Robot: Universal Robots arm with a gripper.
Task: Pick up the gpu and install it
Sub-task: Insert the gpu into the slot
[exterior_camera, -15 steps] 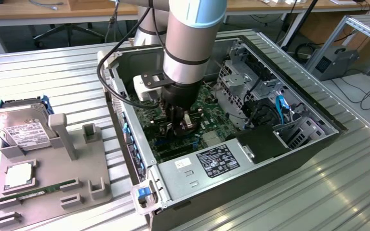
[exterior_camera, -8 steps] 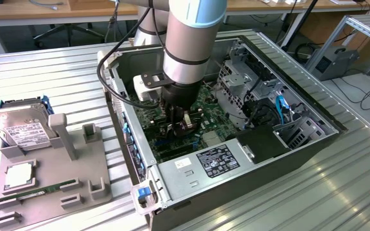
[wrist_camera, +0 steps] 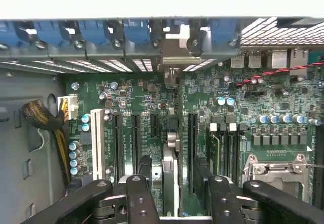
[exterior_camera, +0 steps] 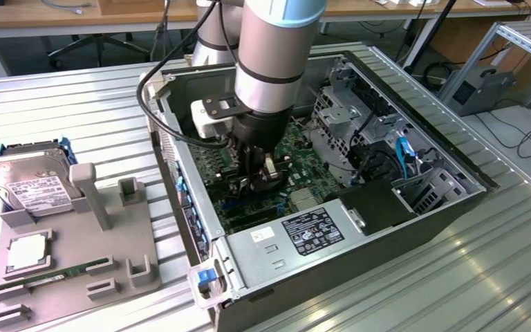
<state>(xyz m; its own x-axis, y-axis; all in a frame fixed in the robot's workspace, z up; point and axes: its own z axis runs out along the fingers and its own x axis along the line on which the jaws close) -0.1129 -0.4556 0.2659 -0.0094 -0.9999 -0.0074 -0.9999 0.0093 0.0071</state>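
Black gripper [wrist_camera: 172,193] fingers [wrist_camera: 139,201] stand spread wide before me, gripping nothing. Between them the gpu [wrist_camera: 171,158], a thin card seen edge-on with silver metal end bracket [wrist_camera: 172,57], sits upright in the green motherboard [wrist_camera: 253,107] slot. Beyond it, blue latches [wrist_camera: 81,32].

My own arm [exterior_camera: 275,62] blocks the middle of the motherboard [exterior_camera: 293,149] in the exterior view, and its upper part runs off the picture's top edge. In the wrist view the gpu [wrist_camera: 171,158] stands edge-on between my fingers [wrist_camera: 139,198], so its fan and shroud cannot be seen. The hard drive's [exterior_camera: 25,183] label print is too small to read.
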